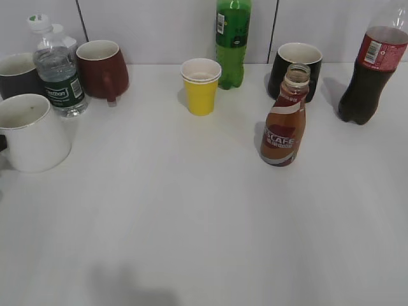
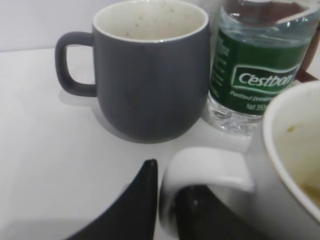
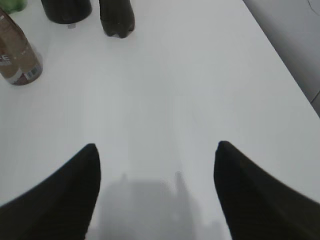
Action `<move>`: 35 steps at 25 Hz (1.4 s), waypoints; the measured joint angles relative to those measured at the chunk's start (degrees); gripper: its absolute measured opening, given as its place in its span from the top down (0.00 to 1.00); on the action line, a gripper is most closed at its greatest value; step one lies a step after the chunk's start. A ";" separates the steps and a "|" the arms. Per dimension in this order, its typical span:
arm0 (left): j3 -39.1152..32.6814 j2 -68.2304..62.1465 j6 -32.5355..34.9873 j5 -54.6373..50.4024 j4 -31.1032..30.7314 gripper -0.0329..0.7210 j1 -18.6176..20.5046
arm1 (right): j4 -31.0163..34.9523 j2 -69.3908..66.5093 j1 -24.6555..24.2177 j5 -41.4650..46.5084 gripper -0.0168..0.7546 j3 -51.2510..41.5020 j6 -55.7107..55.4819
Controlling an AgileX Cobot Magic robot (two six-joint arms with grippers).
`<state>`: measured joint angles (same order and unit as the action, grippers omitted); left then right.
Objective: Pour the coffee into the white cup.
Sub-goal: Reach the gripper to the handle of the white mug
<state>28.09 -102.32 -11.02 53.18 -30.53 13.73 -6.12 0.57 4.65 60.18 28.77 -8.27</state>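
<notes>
The coffee bottle [image 1: 284, 121] stands upright and uncapped right of the table's middle, with a red-and-white label. It also shows at the far left of the right wrist view [image 3: 17, 55]. The white cup [image 1: 29, 131] stands at the left edge. In the left wrist view the cup's rim and wall [image 2: 295, 150] fill the right side. My left gripper [image 2: 170, 180] is shut on its handle, one finger outside and one inside the loop. My right gripper [image 3: 155, 150] is open and empty over bare table, well away from the bottle.
Behind the white cup stand a dark grey mug [image 2: 150, 75], a water bottle [image 1: 57, 70] and a maroon mug [image 1: 102, 67]. A yellow paper cup [image 1: 201, 86], a green bottle [image 1: 233, 38], a black mug [image 1: 294, 67] and a cola bottle [image 1: 373, 70] line the back.
</notes>
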 joint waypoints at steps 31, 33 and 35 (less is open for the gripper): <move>0.00 -0.06 -2.00 2.54 -11.47 0.90 0.00 | 0.00 0.00 0.00 0.00 0.26 0.00 0.00; 0.00 -0.11 -2.00 2.62 -11.16 0.90 0.00 | 0.00 0.00 0.00 0.00 0.26 0.00 0.00; 0.00 -0.23 -1.95 3.77 -11.09 0.90 0.00 | 0.00 0.00 0.00 0.00 0.26 0.00 0.00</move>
<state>28.09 -102.54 -12.97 56.95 -41.61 13.73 -6.12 0.57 4.65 60.18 28.77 -8.27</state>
